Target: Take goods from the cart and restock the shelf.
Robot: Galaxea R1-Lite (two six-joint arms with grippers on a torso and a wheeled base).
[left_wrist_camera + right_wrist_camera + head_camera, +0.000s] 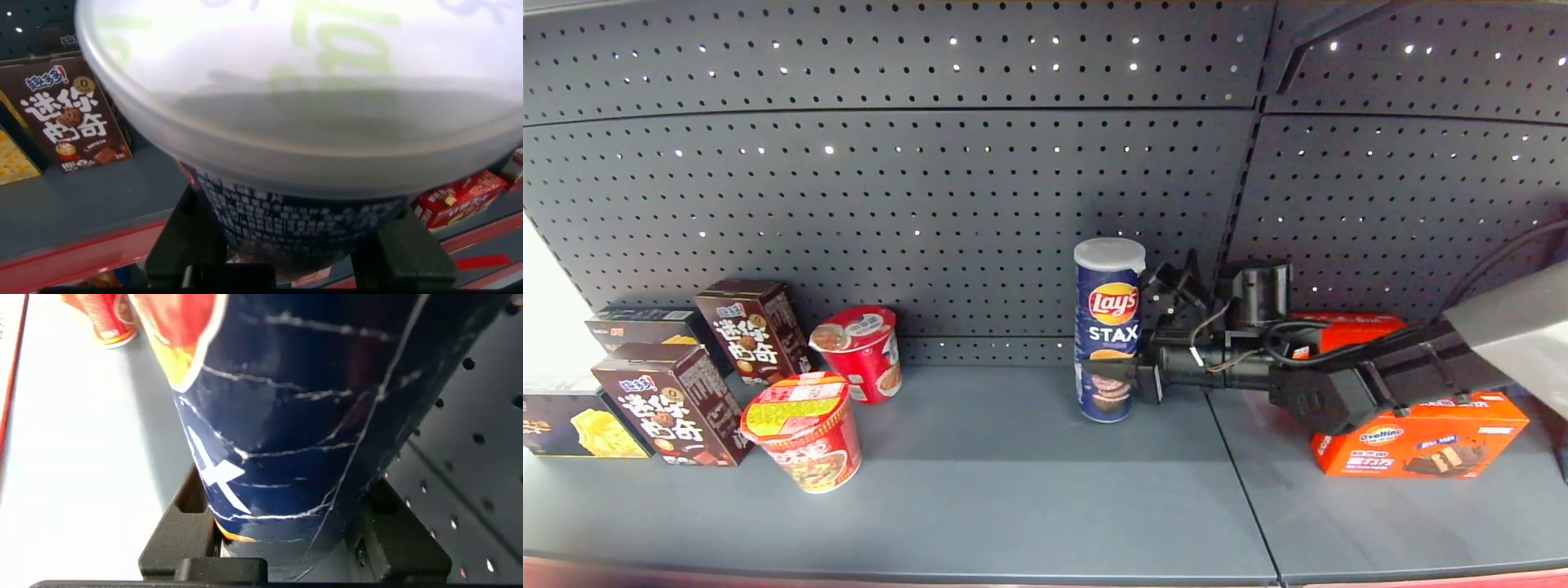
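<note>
Blue-labelled and tall, the crisp can [1107,327] appears to be stood upright on the shelf [1013,482], clamped low down by the right claw [1123,377]. Should the claw be opened unevenly or withdrawn while rubbing the wall, the narrow can could be tipped and rolled off. A clear-lidded can [302,122] is gripped by the left claw [298,249] before the shelf edge.
</note>
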